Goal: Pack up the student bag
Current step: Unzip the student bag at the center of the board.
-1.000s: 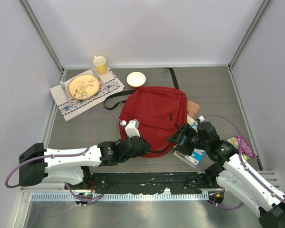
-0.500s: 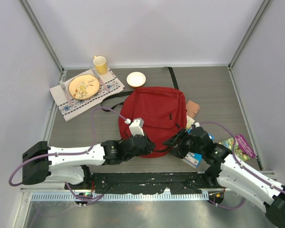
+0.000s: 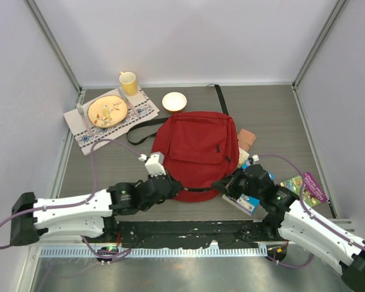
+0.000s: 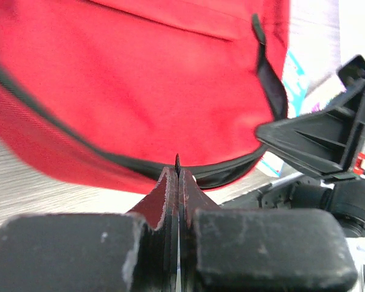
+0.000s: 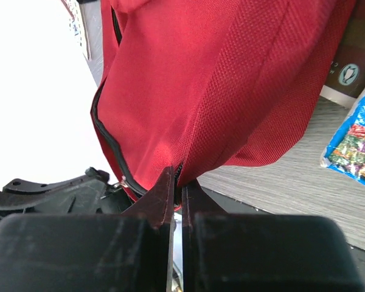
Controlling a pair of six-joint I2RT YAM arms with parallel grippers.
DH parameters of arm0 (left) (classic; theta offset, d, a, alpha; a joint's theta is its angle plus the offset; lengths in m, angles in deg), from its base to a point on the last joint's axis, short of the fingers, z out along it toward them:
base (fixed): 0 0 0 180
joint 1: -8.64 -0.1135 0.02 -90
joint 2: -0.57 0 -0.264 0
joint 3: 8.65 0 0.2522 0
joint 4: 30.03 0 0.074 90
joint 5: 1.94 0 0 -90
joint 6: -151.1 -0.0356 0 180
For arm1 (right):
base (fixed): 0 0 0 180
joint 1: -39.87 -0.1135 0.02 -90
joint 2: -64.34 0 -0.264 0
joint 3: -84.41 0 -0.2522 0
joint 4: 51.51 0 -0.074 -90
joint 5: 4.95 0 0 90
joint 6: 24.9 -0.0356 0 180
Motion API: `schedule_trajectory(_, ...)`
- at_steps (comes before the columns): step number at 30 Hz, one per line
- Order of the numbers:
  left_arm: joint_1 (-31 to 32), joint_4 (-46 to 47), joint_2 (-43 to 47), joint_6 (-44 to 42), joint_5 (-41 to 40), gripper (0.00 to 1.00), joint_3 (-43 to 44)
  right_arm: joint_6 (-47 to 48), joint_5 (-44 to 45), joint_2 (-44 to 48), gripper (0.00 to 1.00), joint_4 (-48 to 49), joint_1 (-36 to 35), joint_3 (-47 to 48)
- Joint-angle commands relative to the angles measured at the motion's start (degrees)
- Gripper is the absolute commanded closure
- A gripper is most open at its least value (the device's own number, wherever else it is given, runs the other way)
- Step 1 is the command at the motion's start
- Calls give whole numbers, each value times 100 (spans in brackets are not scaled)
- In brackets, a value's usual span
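Opening the student bag (image 3: 198,149): right gripper (image 5: 177,173) pinching its fabric, left gripper (image 4: 177,173) closed at the zip (image 4: 125,160); next I pull the zip further left

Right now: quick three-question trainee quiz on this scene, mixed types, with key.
1. True or false: the right gripper hangs open above the student bag.
2. What lies on the patterned mat? A white bowl; B plate; C yellow mug.
3. Fill in: the left gripper pinches the bag's ____ edge (near/far).
Key: 1 false, it is shut on the bag's fabric. 2 B. 3 near.
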Motion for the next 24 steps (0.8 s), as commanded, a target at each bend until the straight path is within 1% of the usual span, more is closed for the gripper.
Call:
schedule_trajectory(1, -54, -1786, 893, 506, -1032, 100, -329, 500, 658, 296, 99, -497, 15, -4)
schedule_trajectory(2, -81, -1946, 1191, 577, -1084, 100, -391, 579, 676, 313, 99, -585, 24, -4)
schedule_trajectory(5, -247, -2316, 1675, 761, -1173, 100, -620, 878, 737, 392, 99, -761, 15, 22)
schedule_trajectory(8, -414, -2483, 1826, 788, -1234, 100, -700, 1212, 746, 577, 99, -901, 15, 31)
schedule_trajectory(9, -450, -2545, 1827, 797, -1269, 100, -691, 1309, 964, 621, 99, -989, 15, 74)
schedule_trajectory(13, -634, -2799, 1573, 771, -1357, 100, -516, 1863, 1282, 674, 99, -1297, 24, 233)
schedule_trajectory(14, -652, -2818, 1494, 762, -1366, 100, -480, 2081, 1369, 578, 99, -1306, 24, 268)
schedule_trajectory(16, -670, -2766, 1274, 701, -1331, 100, -401, 2205, 1397, 429, 99, -1280, 33, 408)
schedule_trajectory(17, -670, -2687, 1203, 648, -1270, 100, -383, 2354, 1240, 175, 99, -1115, 24, 452)
schedule_trajectory(18, -670, -2573, 1159, 535, -1200, 100, -383, 2416, 1143, 34, 95, -1096, 33, 661)
schedule_trajectory(19, -670, -2258, 1080, 446, -1130, 100, -401, 2478, 1037, -124, 86, -1113, 33, 803)
schedule_trajectory(20, -670, -2081, 1054, 385, -972, 100, -418, 2583, 854, -230, 73, -1113, 33, 935)
schedule_trajectory(21, -670, -1723, 1045, 280, -892, 100, -444, 2610, 626, -379, 50, -1174, 33, 1249)
schedule_trajectory(22, -670, -1580, 984, 261, -839, 100, -488, 2628, 588, -398, 43, -1444, 33, 1418)
schedule_trajectory(24, -661, -1273, 931, 252, -725, 100, -524, 2680, 501, -294, 32, -1692, 33, 1847)
